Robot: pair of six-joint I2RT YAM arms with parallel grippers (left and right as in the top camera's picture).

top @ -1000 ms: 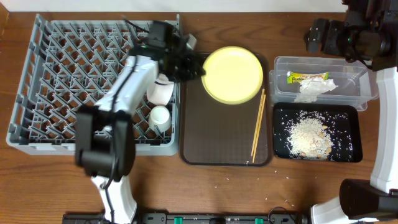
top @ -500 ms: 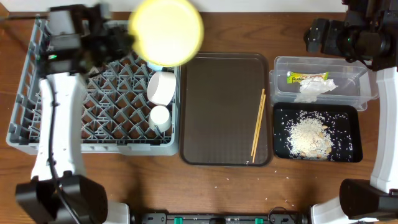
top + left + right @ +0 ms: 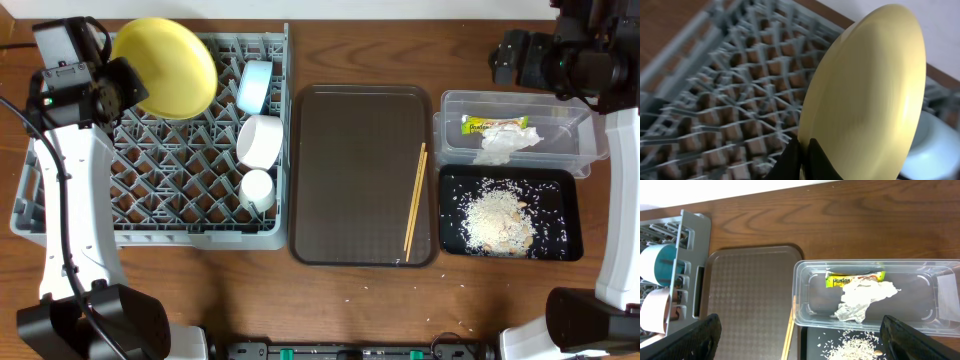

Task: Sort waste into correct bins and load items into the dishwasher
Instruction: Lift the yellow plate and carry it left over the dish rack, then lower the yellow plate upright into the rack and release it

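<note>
Pinching fingers on yellow plate, left-wrist view only.

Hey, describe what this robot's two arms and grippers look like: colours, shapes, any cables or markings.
The two arms match. The left arm and the right arm have smooth, rounded white link shells, with bulky black housings at the joints and wrists. A thin black cable runs along the left arm. The left gripper is black, and so are the right gripper's blunt fingers. No legible markings show.
</note>
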